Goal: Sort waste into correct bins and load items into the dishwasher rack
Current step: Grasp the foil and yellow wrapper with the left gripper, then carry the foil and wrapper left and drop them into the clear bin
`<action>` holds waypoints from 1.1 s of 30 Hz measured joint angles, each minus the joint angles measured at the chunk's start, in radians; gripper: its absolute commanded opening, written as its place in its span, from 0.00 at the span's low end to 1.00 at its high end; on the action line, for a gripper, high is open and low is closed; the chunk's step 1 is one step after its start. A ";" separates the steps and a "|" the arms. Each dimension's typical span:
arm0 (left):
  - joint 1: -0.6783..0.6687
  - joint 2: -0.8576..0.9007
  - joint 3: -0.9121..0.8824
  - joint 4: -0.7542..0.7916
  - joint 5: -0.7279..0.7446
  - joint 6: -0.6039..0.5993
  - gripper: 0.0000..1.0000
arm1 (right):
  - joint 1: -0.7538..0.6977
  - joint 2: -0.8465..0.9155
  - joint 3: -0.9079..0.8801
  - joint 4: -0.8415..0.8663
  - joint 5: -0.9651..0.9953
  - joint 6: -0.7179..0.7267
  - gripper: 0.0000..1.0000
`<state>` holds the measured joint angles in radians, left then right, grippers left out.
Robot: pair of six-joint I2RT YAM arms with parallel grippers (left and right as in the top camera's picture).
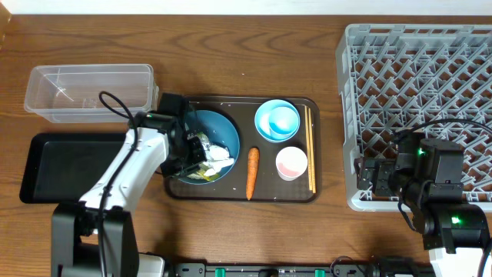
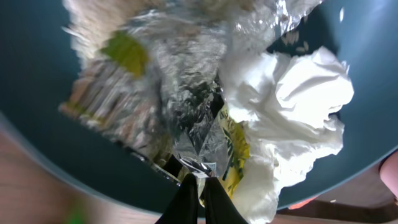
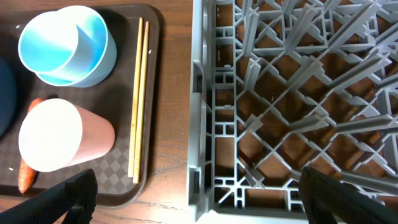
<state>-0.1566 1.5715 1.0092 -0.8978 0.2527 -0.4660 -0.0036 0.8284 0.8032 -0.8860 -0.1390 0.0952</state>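
Overhead, the left hand dips into the wide dark-blue bowl at the left end of the dark brown serving tray, its grip hidden. The left wrist view shows it clenched on the tip of the crumpled silver foil; lift slowly, or the yellow-white wrapper scraps may tag along. In the right wrist view, the right hand hangs released above the left edge of the grey plastic lattice dishwasher rack, its fingers cropped.

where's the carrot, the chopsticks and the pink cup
carrot (image 1: 252, 172), overhead view, middle of its length
chopsticks (image 3: 138, 99), right wrist view, midway along the pair
pink cup (image 3: 53, 142), right wrist view, its white inside
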 measured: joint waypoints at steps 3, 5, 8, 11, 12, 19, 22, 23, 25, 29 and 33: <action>0.015 -0.048 0.048 -0.020 -0.059 0.002 0.06 | 0.000 0.000 0.000 0.000 0.000 0.000 0.99; 0.024 -0.085 0.070 -0.020 -0.090 0.003 0.06 | 0.000 0.000 0.000 0.000 0.000 0.000 0.99; 0.037 -0.150 0.096 0.001 -0.153 0.003 0.06 | 0.000 0.000 0.000 0.000 0.000 0.000 0.99; 0.051 -0.196 0.100 0.072 -0.225 0.003 0.06 | 0.000 0.000 0.000 0.000 0.000 0.000 0.99; 0.057 -0.204 0.101 0.095 -0.243 0.003 0.06 | 0.000 0.000 0.000 0.000 0.000 0.000 0.99; 0.138 -0.219 0.103 0.355 -0.370 0.003 0.06 | 0.000 0.000 0.000 0.000 0.000 0.000 0.99; 0.186 -0.191 0.104 0.454 -0.400 0.003 0.06 | 0.000 0.000 0.000 0.000 0.000 0.000 0.99; 0.198 -0.178 0.104 0.475 -0.406 0.003 0.06 | 0.000 0.000 0.000 -0.002 0.000 0.000 0.99; 0.231 -0.133 0.104 0.520 -0.417 0.003 0.07 | 0.000 0.000 0.000 -0.003 0.000 0.000 0.99; 0.286 -0.040 0.104 0.601 -0.423 0.013 0.24 | 0.000 0.000 0.000 -0.005 0.000 0.000 0.99; 0.321 0.003 0.104 0.630 -0.413 0.044 0.37 | 0.000 0.000 0.000 -0.008 0.000 0.000 0.99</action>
<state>0.1642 1.5749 1.1133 -0.2676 -0.1600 -0.4217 -0.0036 0.8284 0.8032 -0.8936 -0.1394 0.0956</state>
